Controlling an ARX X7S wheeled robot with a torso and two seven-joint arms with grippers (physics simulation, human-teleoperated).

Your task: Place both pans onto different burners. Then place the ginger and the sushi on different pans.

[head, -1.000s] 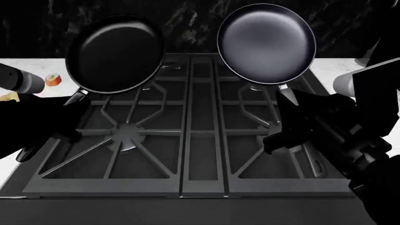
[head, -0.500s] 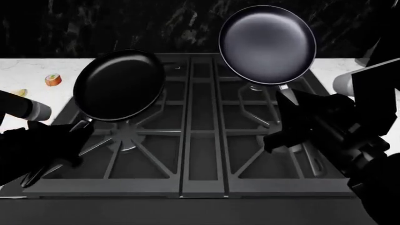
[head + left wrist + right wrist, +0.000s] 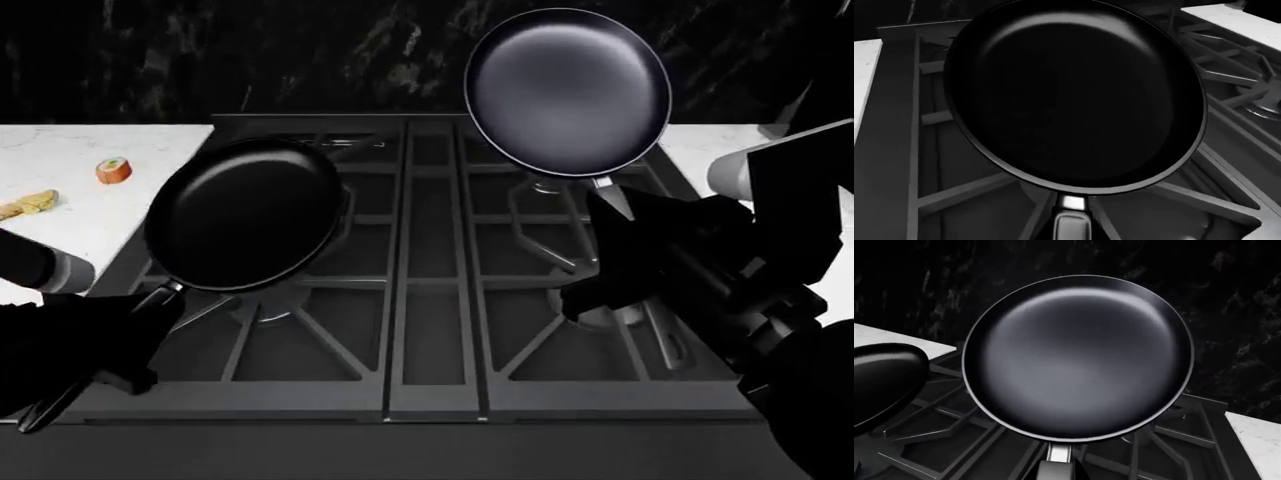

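white marble countertop [image 3: 80, 160] both sides of cooktop | black veined backsplash [image 3: 267, 50], possibly stone, behind

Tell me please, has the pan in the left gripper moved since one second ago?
Yes. The left pan has come down and toward the robot: before it overlapped the dark back wall, now it sits low over the stove's front-left grate.

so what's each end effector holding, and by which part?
Each grips a round black nonstick frying pan by its long handle: left end effector holds the left pan, right end effector holds the right pan.
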